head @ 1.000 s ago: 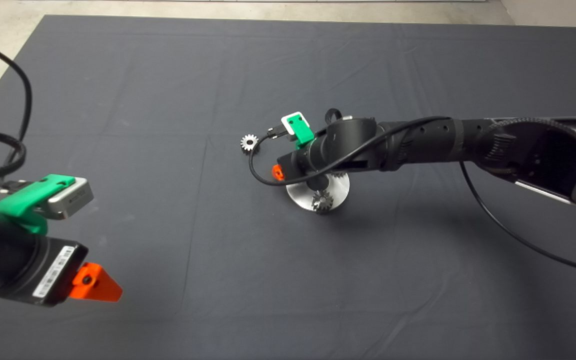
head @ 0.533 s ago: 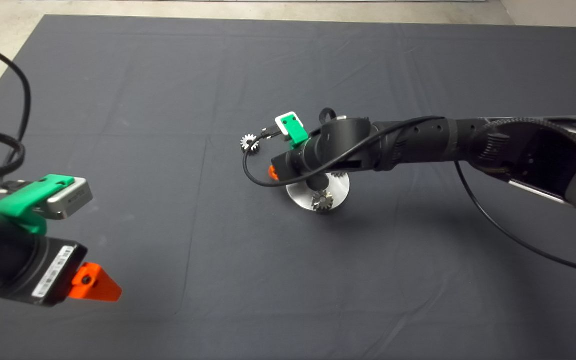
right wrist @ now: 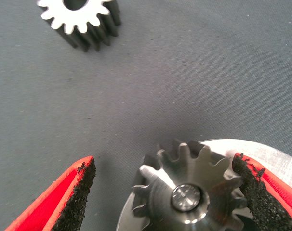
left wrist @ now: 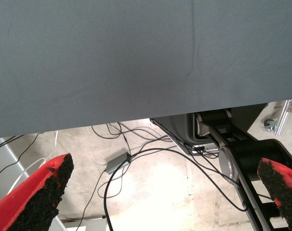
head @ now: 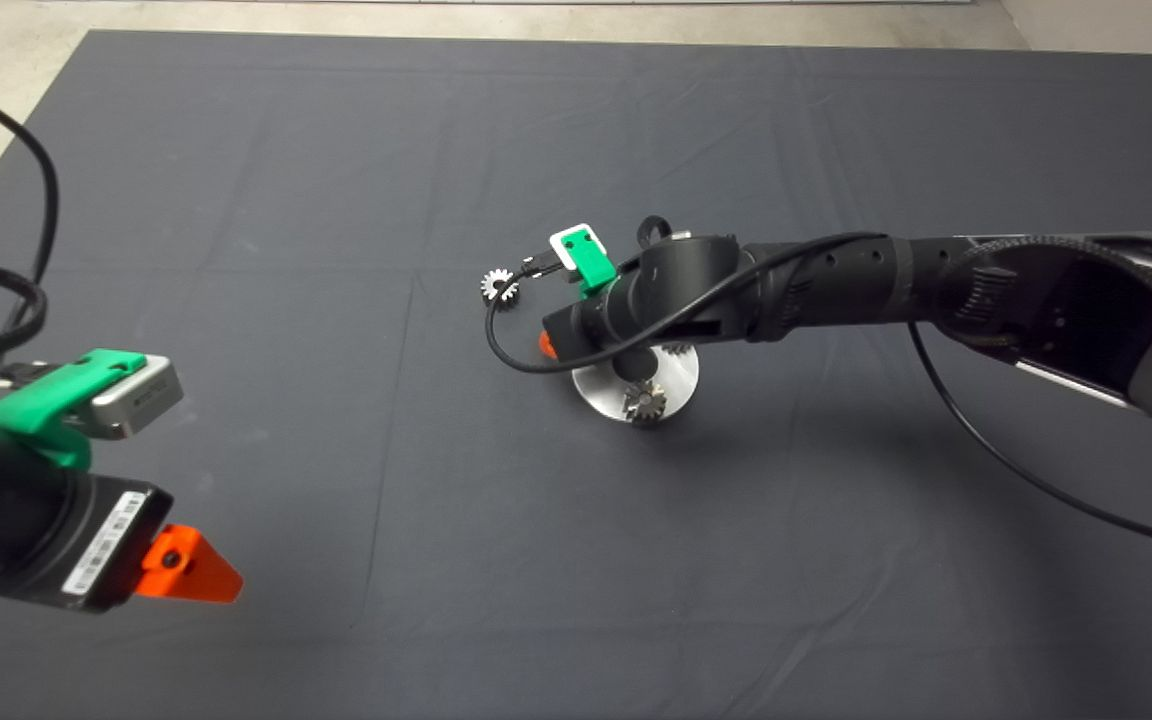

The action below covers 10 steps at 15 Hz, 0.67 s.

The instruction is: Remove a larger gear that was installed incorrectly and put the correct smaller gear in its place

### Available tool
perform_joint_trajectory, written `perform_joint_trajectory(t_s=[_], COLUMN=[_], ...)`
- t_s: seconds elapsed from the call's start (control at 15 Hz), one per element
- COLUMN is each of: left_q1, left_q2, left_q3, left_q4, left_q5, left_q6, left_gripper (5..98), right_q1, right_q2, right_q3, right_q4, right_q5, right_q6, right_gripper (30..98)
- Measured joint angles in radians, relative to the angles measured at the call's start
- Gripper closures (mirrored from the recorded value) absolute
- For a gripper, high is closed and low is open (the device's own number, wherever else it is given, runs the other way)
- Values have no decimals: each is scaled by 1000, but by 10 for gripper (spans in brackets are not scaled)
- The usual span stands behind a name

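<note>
In the right wrist view the larger gear [right wrist: 184, 195], dark with flared teeth, sits on a pin at the edge of a round silver plate [right wrist: 276, 159]. My right gripper [right wrist: 163, 163] is open, with one pad [right wrist: 78, 192] on the mat side and the other [right wrist: 252, 190] close to the gear's teeth. The smaller gear [right wrist: 83, 19] lies loose on the mat beyond it, also seen in the head view [head: 499, 287]. In the head view my right wrist hides the larger gear. My left gripper [head: 186, 570] is parked at the lower left, open and empty.
The silver plate [head: 596, 390] holds another gear [head: 644, 401] at its near side and one [head: 678, 350] partly under the right arm [head: 816, 285]. A black cable loops off the wrist. The left wrist view shows the mat's edge and floor cables [left wrist: 122, 163].
My right gripper has shifted slightly left over the plate's edge, towards the loose smaller gear, then held still. The left arm has not moved.
</note>
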Motion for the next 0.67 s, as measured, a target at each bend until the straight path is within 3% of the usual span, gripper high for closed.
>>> perform_joint_trajectory(t_s=[0.6, 0.67], left_q1=[0, 0], left_q2=[-2, -2], left_q3=[0, 0], left_q4=[0, 0], left_q5=[0, 0], left_q6=[0, 0], left_gripper=[55, 55], right_q1=[-7, -7], right_q2=[0, 2], right_q3=[-19, -26], right_q4=[0, 0], right_q5=[-1, -1], right_q6=[-1, -3], right_gripper=[635, 670])
